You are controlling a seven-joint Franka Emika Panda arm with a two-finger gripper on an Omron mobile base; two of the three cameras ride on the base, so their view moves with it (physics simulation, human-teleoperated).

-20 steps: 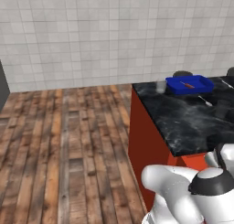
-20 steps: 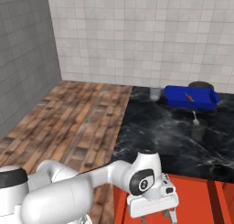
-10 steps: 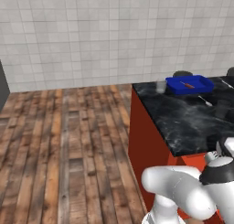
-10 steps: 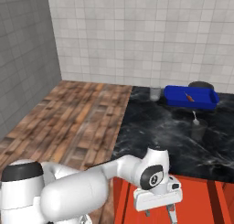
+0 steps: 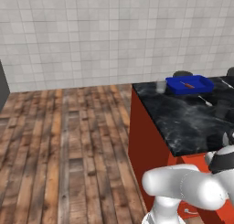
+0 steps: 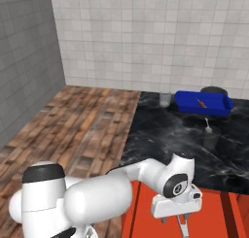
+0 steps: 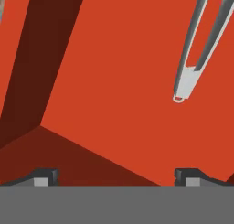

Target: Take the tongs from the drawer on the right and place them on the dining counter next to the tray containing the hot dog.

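Observation:
My gripper (image 7: 116,177) is open, its fingertips (image 7: 43,176) set wide apart over the red floor of the open drawer (image 7: 114,81). The silver-grey tongs (image 7: 187,81) lie in the drawer ahead and to the right, untouched, joined end nearest. From the right base view my gripper (image 6: 172,221) hangs down into the drawer (image 6: 214,217) just below the edge of the dining counter (image 6: 165,135). At the counter's far end stands the blue tray (image 6: 187,101) holding the hot dog (image 6: 201,103). The tray (image 5: 176,86), hot dog (image 5: 187,85) and counter (image 5: 183,122) appear in the left base view too.
A small glass (image 6: 165,99) stands left of the tray and a dark round object (image 6: 214,90) behind it. A thin silver utensil (image 5: 205,101) lies on the counter near the tray. Wooden floor (image 5: 59,145) stretches left of the counter to the tiled wall.
The arm has swung to the right and forward. The jaws stayed wide open. Nothing on the counter moved.

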